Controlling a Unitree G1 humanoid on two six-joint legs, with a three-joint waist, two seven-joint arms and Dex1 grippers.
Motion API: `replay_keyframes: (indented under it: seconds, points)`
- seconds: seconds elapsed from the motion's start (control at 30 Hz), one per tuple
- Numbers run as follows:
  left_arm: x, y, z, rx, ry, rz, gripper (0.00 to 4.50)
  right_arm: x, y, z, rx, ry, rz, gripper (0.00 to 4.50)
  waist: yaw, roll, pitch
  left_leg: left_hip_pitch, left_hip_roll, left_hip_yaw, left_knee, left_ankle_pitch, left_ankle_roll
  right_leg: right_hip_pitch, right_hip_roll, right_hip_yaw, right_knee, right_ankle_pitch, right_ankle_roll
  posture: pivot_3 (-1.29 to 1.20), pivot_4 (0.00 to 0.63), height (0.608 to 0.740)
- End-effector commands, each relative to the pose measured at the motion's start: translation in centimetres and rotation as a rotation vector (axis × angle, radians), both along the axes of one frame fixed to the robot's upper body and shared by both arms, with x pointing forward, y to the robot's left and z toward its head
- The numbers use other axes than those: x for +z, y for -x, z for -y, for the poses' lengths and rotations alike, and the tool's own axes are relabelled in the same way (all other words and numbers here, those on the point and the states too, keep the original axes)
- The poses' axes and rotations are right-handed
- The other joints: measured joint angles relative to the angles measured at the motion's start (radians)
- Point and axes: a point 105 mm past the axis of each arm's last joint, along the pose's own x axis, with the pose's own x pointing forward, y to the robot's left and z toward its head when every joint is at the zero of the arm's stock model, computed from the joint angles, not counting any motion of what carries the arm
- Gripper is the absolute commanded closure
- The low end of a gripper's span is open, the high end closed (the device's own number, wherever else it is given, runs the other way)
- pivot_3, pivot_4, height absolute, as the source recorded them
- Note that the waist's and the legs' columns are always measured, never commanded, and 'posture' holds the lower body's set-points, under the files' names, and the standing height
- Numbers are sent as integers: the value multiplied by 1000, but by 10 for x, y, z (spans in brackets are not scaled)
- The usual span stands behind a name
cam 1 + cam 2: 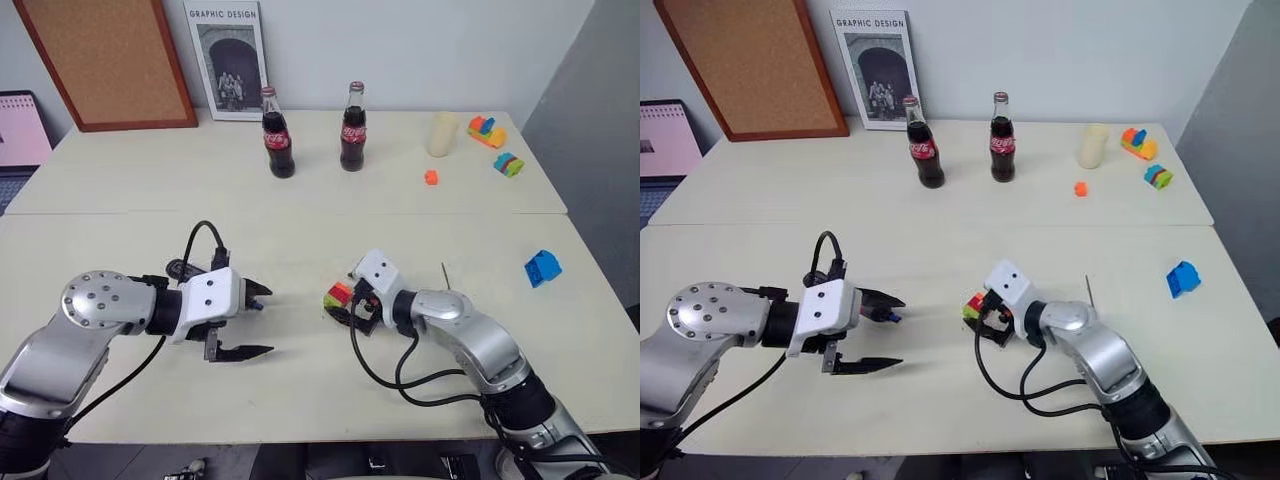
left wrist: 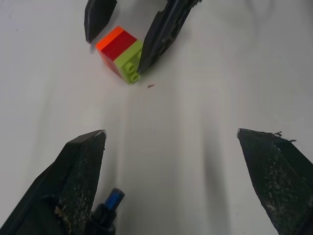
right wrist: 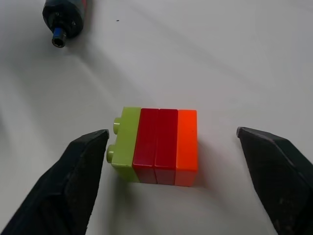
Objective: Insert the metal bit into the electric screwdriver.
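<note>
Two grippers: jaws spread, both empty.
Left gripper (image 1: 258,322): screwdriver (image 2: 108,208) tip beside one finger.
Right gripper (image 3: 171,142): straddles brick stack (image 3: 157,146).
Bit (image 1: 445,274): on table, behind right arm.

1. Left gripper (image 1: 262,322): fingers spread wide, nothing between them, pointing toward the right gripper (image 1: 352,306).
2. Right gripper: at a stacked block (image 1: 338,295) (green, red, orange), fingers either side.
3. Metal bit (image 1: 445,274): on table (image 1: 300,225), just beyond right forearm.
</note>
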Motion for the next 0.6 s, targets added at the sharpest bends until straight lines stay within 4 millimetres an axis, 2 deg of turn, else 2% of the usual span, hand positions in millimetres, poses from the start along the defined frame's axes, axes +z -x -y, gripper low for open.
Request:
replay_keyframes:
  seconds: [0.03,0.2,0.3,0.43,0.53,0.6]
  points:
    - [11,0,5,-11,29,33,0,12,2,-3,25,-21,41,1174,0,0,0,0,0,0,0,0,0,0,0,0,0,0,0,0,150,740]
    - [16,-2,15,-21,128,19,0,15,8,-4,46,-45,64,2338,0,0,0,0,0,0,0,0,0,0,0,-1,0,0,0,0,150,740]
    - [19,-3,25,-37,177,21,0,20,9,7,9,-51,104,2440,1,0,0,0,0,0,0,0,0,0,0,-1,0,0,0,0,150,740]
    - [21,-4,45,-96,241,23,0,36,9,42,-110,-65,176,2440,4,0,0,-1,-2,0,1,0,0,0,-1,-1,0,0,0,0,150,740]
    - [27,-8,75,-176,351,41,0,45,15,87,-278,-34,223,2440,13,0,0,-1,-2,0,1,0,0,1,-1,0,0,0,1,0,150,740]
    - [27,-10,100,-252,401,56,0,48,25,125,-417,5,242,2440,23,-1,-1,-2,-3,0,2,0,0,2,-1,-1,-1,1,1,0,150,740]
